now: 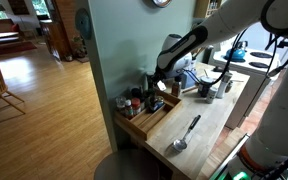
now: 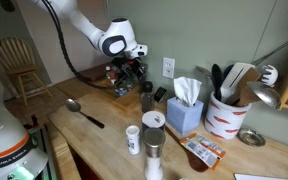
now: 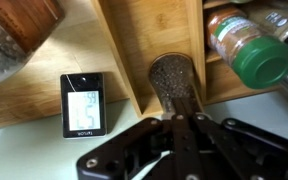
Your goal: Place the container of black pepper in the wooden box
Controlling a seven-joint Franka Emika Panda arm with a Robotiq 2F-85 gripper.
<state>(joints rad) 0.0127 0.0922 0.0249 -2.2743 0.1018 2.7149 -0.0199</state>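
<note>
Above the pepper shaker (image 3: pixel 174 82), gripper (image 3: pixel 174 122) shut and empty, poised low over the wooden box (image 3: pixel 159 25), beside a green-capped bottle (image 3: pixel 256 48), timer (image 3: pixel 84 105) on the counter (image 3: pixel 24 150) nearby.

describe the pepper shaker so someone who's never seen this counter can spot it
Find the wooden counter along the green wall, then the shallow wooden box of spice bottles at its end. The pepper shaker is the small cylinder standing in that box below the pincer; its top is dark and speckled, unlike the green-capped bottle beside it.
</note>
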